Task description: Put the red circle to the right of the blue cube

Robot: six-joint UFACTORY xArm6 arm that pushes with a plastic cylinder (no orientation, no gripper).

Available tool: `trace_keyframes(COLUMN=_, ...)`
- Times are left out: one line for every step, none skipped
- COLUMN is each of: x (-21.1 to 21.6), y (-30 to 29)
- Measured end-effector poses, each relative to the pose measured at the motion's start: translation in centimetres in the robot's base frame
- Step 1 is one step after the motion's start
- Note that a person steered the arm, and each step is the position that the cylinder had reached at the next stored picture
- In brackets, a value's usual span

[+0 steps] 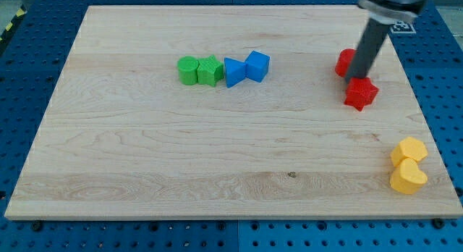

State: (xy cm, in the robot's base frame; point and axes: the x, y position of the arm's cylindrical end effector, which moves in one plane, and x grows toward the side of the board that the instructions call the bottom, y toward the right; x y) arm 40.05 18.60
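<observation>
The blue cube (257,66) sits in the upper middle of the board, at the right end of a row of blocks. The red circle (345,62) lies at the upper right, partly hidden behind my rod. A red star (360,93) lies just below it. My tip (357,80) is down between the two red blocks, touching or nearly touching both, far to the right of the blue cube.
A blue triangle (234,72), a green star (210,70) and a green circle (188,69) continue the row to the left of the blue cube. Two yellow blocks (408,165) sit near the lower right corner of the wooden board (145,158).
</observation>
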Motion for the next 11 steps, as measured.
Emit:
trace_keyframes(x=-0.6, y=2.2)
trace_keyframes(x=-0.7, y=6.6)
trace_keyframes(x=-3.1, y=8.9)
trace_keyframes(x=-6.4, y=6.0)
trace_keyframes(x=-6.4, y=0.4)
trace_keyframes(x=-6.4, y=-1.8)
trace_keyframes(x=-6.5, y=1.7)
trace_keyframes(x=-3.8, y=6.0)
trace_keyframes(x=-2.9, y=3.6)
trace_keyframes(x=-2.9, y=-3.0)
trace_keyframes(x=-2.7, y=-6.2)
